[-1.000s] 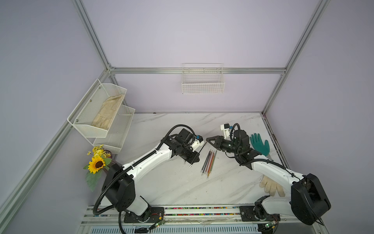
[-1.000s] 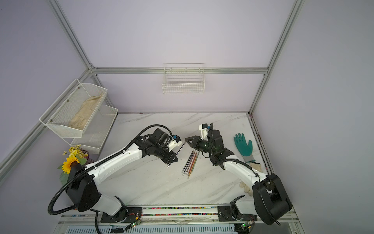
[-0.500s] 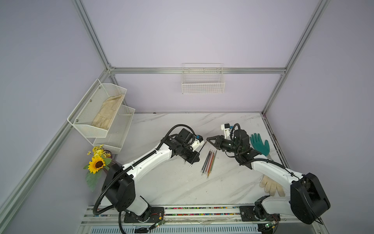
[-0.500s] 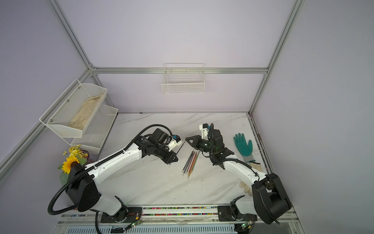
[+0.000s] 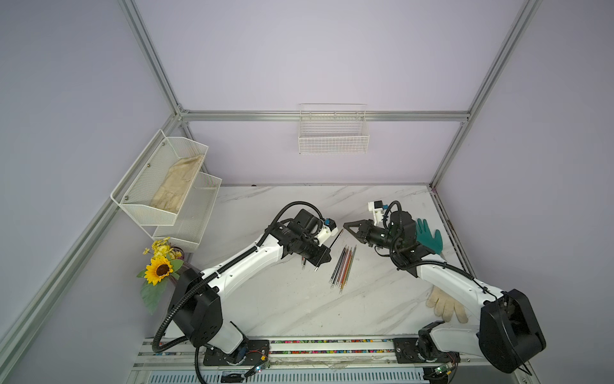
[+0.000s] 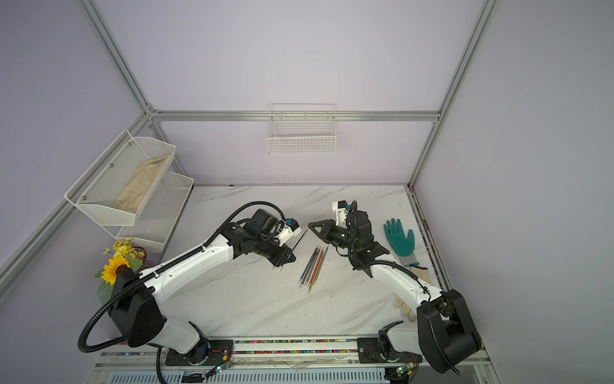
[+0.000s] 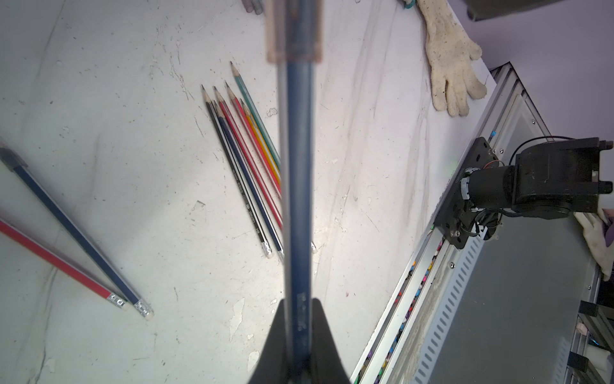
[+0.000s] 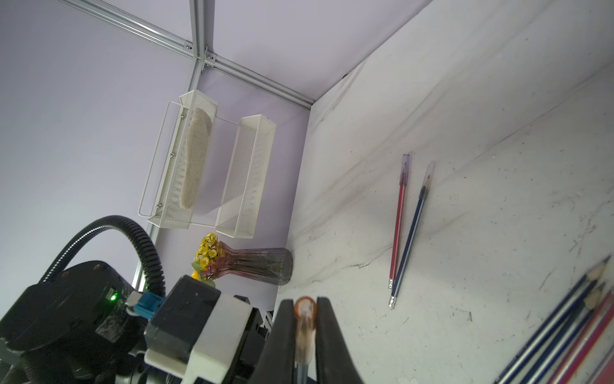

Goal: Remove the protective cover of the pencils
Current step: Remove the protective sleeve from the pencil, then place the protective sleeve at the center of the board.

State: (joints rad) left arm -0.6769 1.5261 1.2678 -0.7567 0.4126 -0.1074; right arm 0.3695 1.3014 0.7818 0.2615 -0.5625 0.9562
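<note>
Left gripper (image 7: pixel 299 307): jaws clamped on the shaft of a dark blue pencil (image 7: pixel 295 173), which was held clear of the marble table (image 5: pixel 299 309) and pointed at the other arm.

Right gripper (image 8: pixel 305 301): jaws drawn together on the clear cap (image 8: pixel 305 320) at that pencil's far end. In the left wrist view the cap sat over the tip, not yet off.

The two grippers stood apart with the pencil between them in both top views, just beyond the pile.

Between the arms lay a tight fan of bare pencils (image 5: pixel 344 266), side by side. Their points were exposed and no covers were on them. I took these as finished.

Apart from the fan, nearer the left arm, lay a red pencil (image 8: pixel 398 226) and a blue pencil (image 8: pixel 412 229). They touched at the eraser ends, and each wore a clear cap.

Green glove (image 5: pixel 428 236) beside the right arm, no part in this.

My reckoning: well past halfway. One cap was gripped and ready to be pulled straight off along the shaft. Two capped pencils were left after it.
</note>
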